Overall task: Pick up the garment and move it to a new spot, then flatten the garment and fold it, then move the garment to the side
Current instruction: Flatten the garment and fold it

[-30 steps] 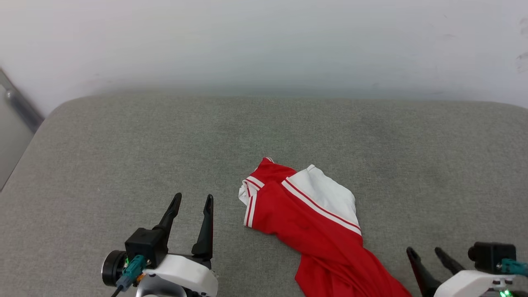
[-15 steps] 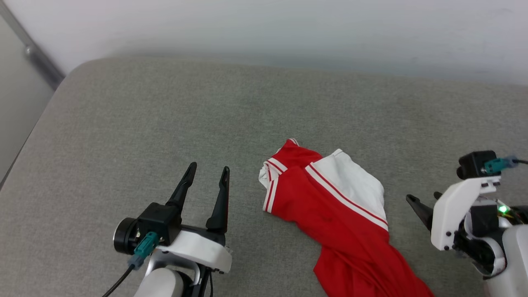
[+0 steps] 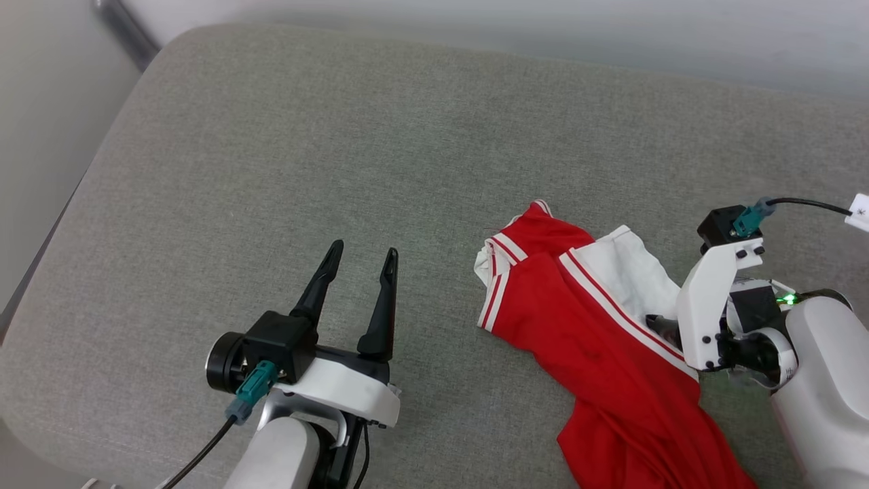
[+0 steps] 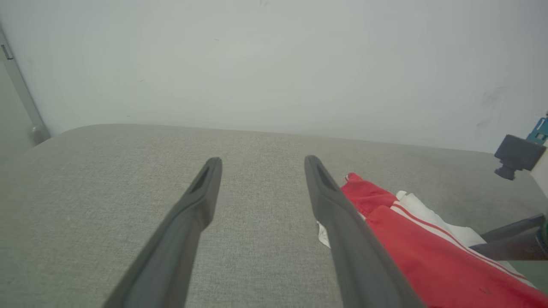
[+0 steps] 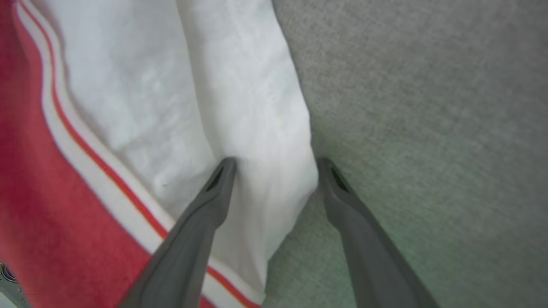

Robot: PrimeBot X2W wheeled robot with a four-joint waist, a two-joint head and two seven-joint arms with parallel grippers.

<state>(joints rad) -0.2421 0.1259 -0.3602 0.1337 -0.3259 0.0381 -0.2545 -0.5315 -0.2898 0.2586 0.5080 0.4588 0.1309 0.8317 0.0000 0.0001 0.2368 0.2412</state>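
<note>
Right gripper (image 5: pixel 276 164) lowered onto garment (image 3: pixel 597 339) sleeve, spread wide, left gripper (image 3: pixel 364 250) wide, hovering

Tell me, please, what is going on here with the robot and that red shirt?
The robot is setting up to pick up the garment, which lies crumpled on the grey cushion. Its right gripper is open, with one finger over the white sleeve and the other just off the sleeve's edge, and nothing is pinched yet. The left gripper is open and empty, hovering beside the garment.
</note>
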